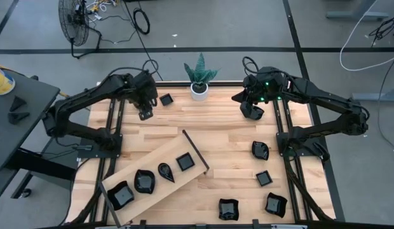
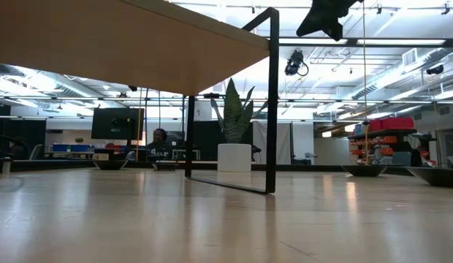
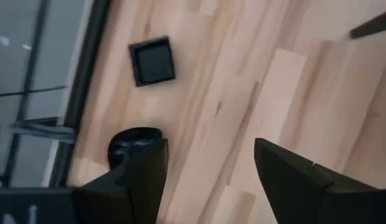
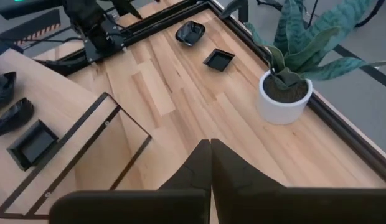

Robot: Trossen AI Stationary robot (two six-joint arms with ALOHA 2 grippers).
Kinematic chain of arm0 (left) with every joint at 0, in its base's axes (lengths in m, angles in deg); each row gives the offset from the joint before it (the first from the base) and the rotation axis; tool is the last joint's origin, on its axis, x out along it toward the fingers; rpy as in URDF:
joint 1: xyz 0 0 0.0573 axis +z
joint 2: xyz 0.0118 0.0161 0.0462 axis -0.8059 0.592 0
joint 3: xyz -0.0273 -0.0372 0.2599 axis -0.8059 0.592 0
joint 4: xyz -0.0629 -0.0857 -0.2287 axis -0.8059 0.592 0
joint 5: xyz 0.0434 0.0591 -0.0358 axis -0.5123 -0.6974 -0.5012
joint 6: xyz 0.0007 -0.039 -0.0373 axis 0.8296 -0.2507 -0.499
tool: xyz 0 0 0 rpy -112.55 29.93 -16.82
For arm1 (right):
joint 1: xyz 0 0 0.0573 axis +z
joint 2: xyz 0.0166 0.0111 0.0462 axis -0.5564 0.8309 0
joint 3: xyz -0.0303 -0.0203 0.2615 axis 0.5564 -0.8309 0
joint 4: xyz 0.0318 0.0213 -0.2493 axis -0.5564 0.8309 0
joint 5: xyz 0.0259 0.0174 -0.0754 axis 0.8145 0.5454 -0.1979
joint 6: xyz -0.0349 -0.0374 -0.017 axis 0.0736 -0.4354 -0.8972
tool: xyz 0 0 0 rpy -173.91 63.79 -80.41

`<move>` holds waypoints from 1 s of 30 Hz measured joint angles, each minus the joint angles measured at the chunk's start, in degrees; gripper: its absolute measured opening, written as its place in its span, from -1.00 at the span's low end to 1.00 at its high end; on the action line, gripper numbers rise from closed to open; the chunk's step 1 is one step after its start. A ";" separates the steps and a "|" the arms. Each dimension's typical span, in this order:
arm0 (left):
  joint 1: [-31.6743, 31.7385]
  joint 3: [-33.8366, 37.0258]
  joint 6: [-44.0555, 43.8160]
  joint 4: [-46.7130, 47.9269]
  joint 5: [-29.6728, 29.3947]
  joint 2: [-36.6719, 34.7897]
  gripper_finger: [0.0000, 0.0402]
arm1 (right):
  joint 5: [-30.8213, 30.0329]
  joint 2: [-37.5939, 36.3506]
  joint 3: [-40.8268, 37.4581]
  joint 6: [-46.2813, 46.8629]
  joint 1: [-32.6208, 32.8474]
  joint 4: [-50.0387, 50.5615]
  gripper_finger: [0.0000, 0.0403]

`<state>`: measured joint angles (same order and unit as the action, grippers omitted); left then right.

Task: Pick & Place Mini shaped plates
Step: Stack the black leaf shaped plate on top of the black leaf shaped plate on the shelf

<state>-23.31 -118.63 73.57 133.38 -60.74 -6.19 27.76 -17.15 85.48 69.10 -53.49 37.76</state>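
Small glossy black mini shaped plates lie about. A square one (image 1: pixel 166 99) (image 3: pixel 153 61) and a rounded one (image 3: pixel 134 144) (image 4: pixel 190 32) rest flat on the table's far left part. Several more sit on the raised wooden board (image 1: pixel 152 191), and others lie on the table's right part (image 1: pixel 260 150) (image 1: pixel 276 204). My left gripper (image 1: pixel 145 114) (image 3: pixel 208 180) hangs open above bare wood near the two far-left plates, pointing steeply down, with the rounded plate just outside one finger. My right gripper (image 1: pixel 251 111) (image 4: pixel 210 162) is shut and holds nothing, raised over the far right part.
A white pot with a green plant (image 1: pixel 200 81) (image 4: pixel 284 96) stands at the middle of the far edge. The slanted wooden board stands on a black metal frame (image 2: pixel 272 102) over the near left part. Black rails (image 1: pixel 114 127) run along both sides.
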 joint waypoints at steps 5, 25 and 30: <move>3.00 0.00 -5.63 -0.02 4.53 3.50 0.16 | 0.00 0.02 0.00 1.25 0.00 0.00 -0.98; 3.48 0.02 -17.32 5.00 -4.04 14.14 0.15 | 0.04 0.02 0.00 -4.78 0.02 0.00 -0.98; 0.58 0.02 -21.65 5.03 -12.93 17.47 0.15 | 0.05 0.02 0.00 -5.03 0.02 0.00 -0.98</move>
<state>-22.74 -118.61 51.93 138.41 -73.68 11.28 27.82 -17.13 85.48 64.07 -53.47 37.76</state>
